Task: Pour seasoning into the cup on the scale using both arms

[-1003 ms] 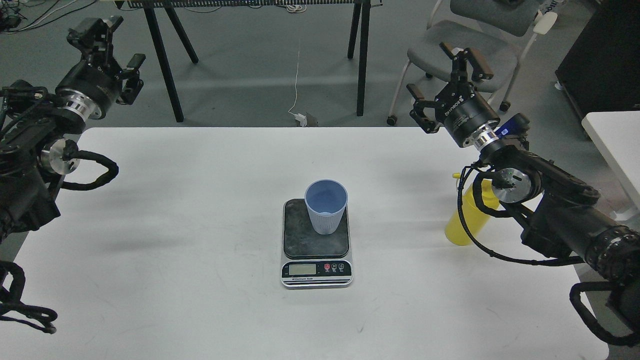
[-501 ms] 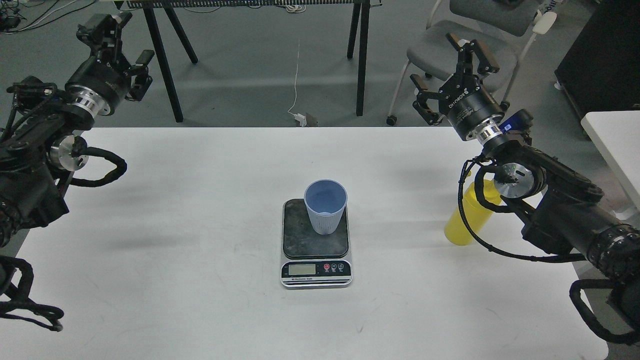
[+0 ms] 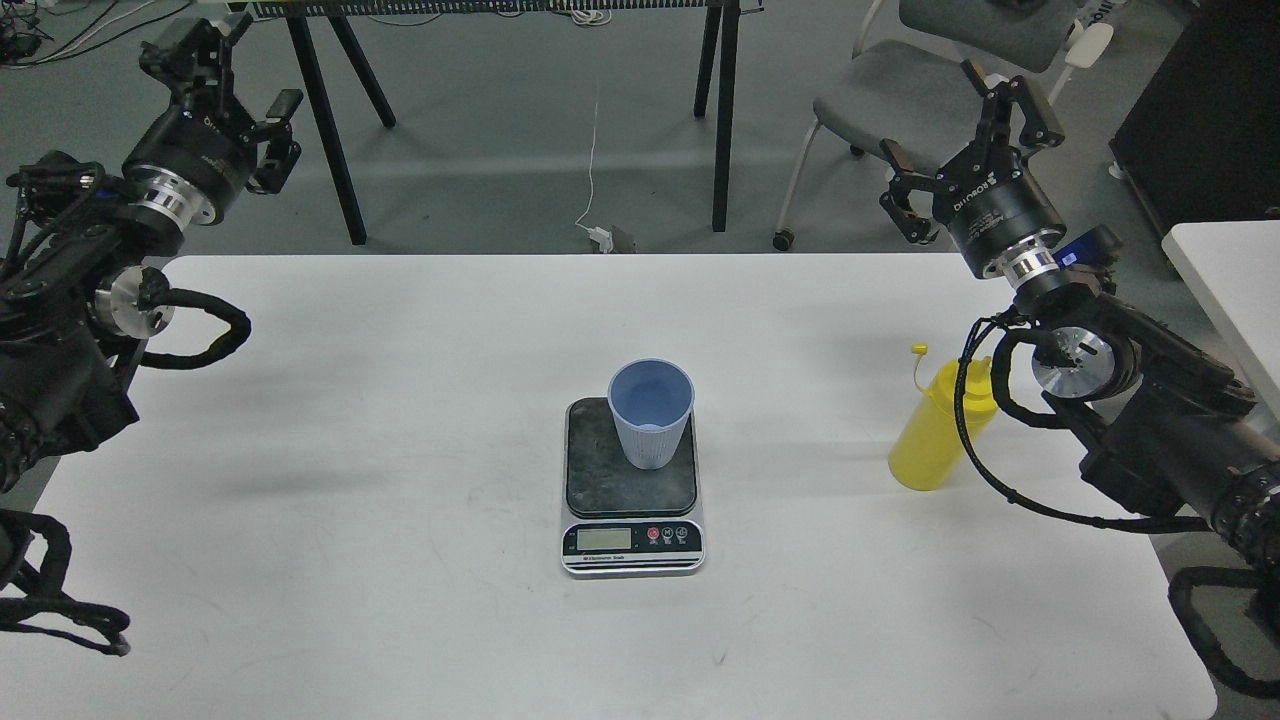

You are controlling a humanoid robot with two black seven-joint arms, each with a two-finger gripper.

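Note:
A light blue ribbed cup point(image 3: 651, 414) stands upright on the dark platform of a small digital scale point(image 3: 631, 500) at the table's middle. A yellow squeeze bottle point(image 3: 932, 430) with a small tethered cap stands upright at the right, partly hidden behind my right arm's cable hose. My right gripper point(image 3: 962, 125) is open and empty, raised beyond the table's far edge, well above and behind the bottle. My left gripper point(image 3: 232, 72) is open and empty, raised at the far left beyond the table's far edge.
The white table point(image 3: 400, 450) carries only the scale, cup and bottle. A grey chair point(image 3: 920, 100) stands behind my right gripper. Black table legs point(image 3: 325, 130) stand on the floor behind. A second white table's corner point(image 3: 1225, 270) is at the right.
My right gripper has moved right and up, uncovering the bottle's cap and shoulder. My left gripper has risen slightly. Cup, scale and bottle have not moved.

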